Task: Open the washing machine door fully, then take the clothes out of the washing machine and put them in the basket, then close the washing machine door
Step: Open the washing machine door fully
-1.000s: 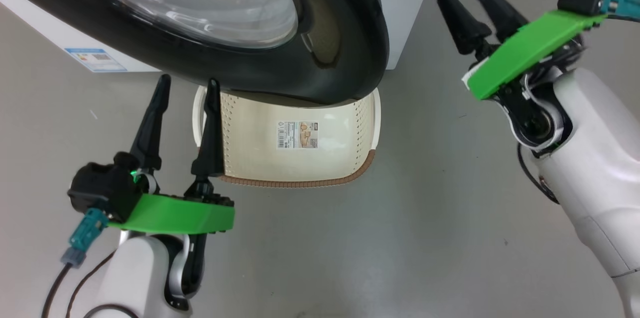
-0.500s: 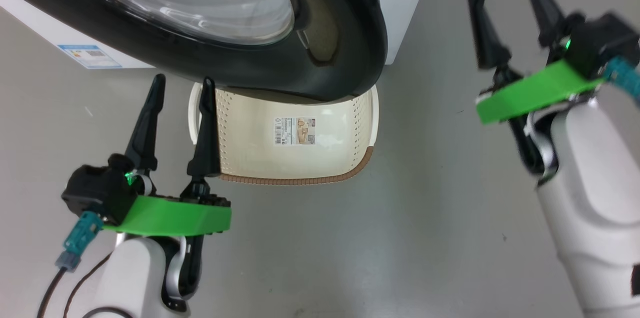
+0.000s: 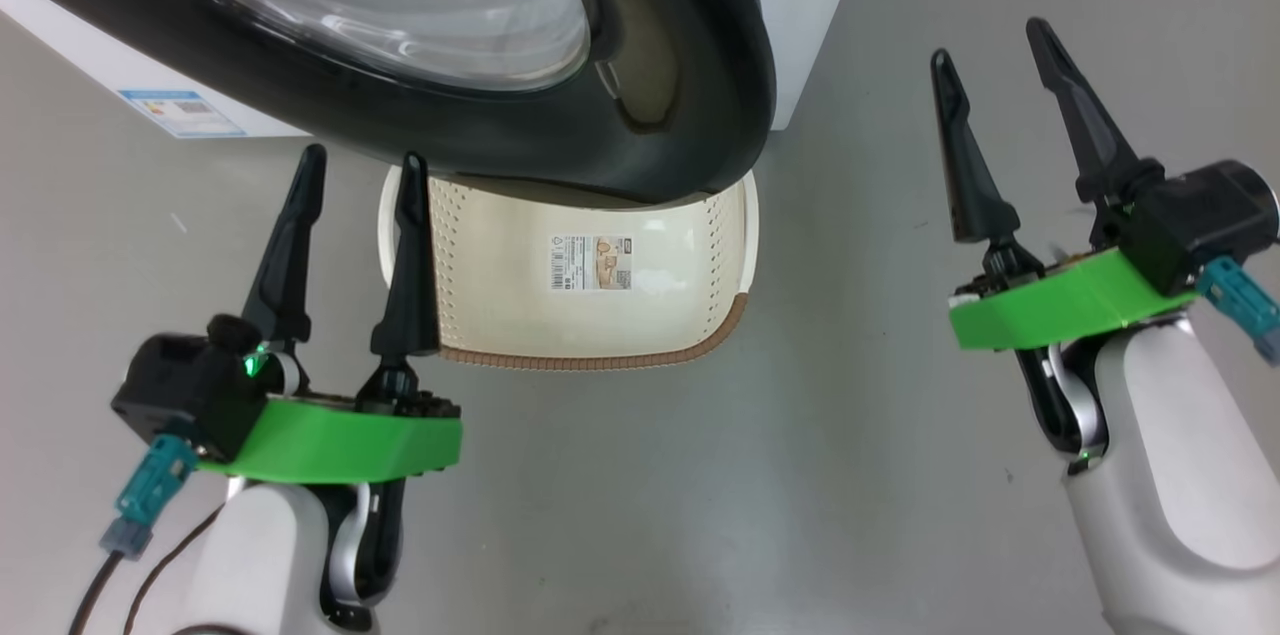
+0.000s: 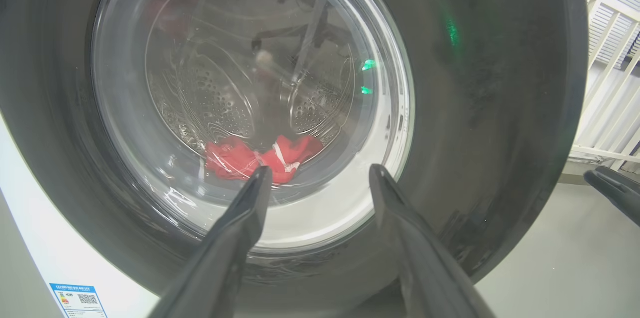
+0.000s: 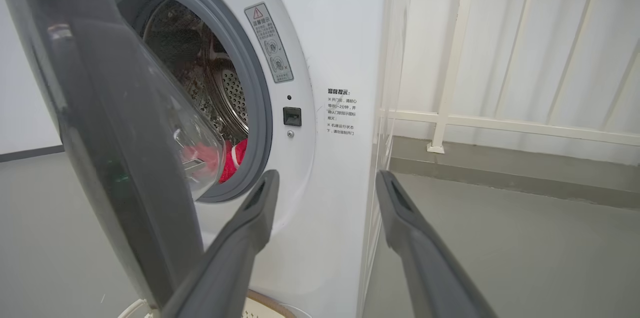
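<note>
The washing machine door (image 3: pixel 680 65), black-rimmed with a clear glass bowl, stands partly open over the cream basket (image 3: pixel 480 255) on the floor. My left gripper (image 3: pixel 362 155) is open and holds nothing; it sits beside the basket's left end, pointing at the door (image 4: pixel 500 107). Through the glass, red clothes (image 4: pixel 235 157) lie in the steel drum. My right gripper (image 3: pixel 988 40) is open and holds nothing, off to the right of the door. In the right wrist view my right gripper (image 5: pixel 326 174) faces the white washing machine (image 5: pixel 325 57), with the door (image 5: pixel 100 132) ajar and clothes (image 5: pixel 235 157) behind the gasket.
A white railing (image 5: pixel 500 117) runs along the wall right of the machine. A blue label (image 3: pixel 180 110) marks the machine's lower front. Bare grey floor (image 3: pixel 850 415) spreads between my arms. A fingertip of my right gripper shows at the left wrist view's right edge (image 4: pixel 615 190).
My right gripper has come down and back from the upper right, turning its fingers to point up the view. The left gripper, door and basket have barely shifted.
</note>
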### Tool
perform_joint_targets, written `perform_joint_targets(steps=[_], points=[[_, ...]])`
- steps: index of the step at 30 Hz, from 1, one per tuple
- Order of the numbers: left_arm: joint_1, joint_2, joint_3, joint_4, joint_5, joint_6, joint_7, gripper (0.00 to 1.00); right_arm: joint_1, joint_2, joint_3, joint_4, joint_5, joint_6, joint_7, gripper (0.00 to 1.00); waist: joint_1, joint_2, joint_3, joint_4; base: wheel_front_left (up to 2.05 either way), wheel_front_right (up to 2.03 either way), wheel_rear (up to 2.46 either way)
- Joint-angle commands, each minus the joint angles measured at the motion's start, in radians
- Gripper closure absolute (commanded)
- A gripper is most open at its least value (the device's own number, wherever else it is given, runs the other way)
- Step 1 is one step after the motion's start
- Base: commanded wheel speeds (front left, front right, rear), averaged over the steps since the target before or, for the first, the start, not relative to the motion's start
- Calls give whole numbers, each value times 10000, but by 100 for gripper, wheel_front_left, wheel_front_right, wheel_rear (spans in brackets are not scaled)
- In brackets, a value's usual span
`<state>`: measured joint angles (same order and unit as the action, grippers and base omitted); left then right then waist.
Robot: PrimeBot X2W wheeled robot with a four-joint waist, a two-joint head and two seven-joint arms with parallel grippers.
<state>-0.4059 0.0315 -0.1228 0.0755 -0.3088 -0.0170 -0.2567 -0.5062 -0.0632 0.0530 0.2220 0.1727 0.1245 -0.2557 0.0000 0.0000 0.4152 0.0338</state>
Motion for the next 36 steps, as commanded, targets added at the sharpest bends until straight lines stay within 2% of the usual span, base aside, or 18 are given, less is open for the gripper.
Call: perform_joint_targets(steps=[1,19,32,33,34,35,36], points=[[228,187,331,-331,67,71,-51,0,297,121,172,-416,-91,62,-60,0,0,0,-14,-31,0,0,0],[405,187,396,-401,36,174,-51,0,1619,128,379,-1354,221,62,-60,0,0,0,-79,-154,0,0,0],[492,187,300,-371,22,177,-51,0,1663,129,442,-1352,205,62,-60,0,0,0,-124,-112,0,0,0],[490,187,294,-368,17,174,-51,0,1632,129,442,-1359,297,62,-60,13,0,0,-120,-96,0,0,0],[489,187,291,-365,14,171,-51,0,1615,129,477,-1307,420,62,-60,54,0,0,-121,-82,0,0,0],[493,187,291,-359,11,168,-51,0,1584,129,505,-1260,576,62,-60,71,0,0,-123,-72,0,0,0],[496,187,292,-352,10,165,-51,0,1535,129,532,-1234,724,62,-60,99,0,0,-121,-64,0,0,0]])
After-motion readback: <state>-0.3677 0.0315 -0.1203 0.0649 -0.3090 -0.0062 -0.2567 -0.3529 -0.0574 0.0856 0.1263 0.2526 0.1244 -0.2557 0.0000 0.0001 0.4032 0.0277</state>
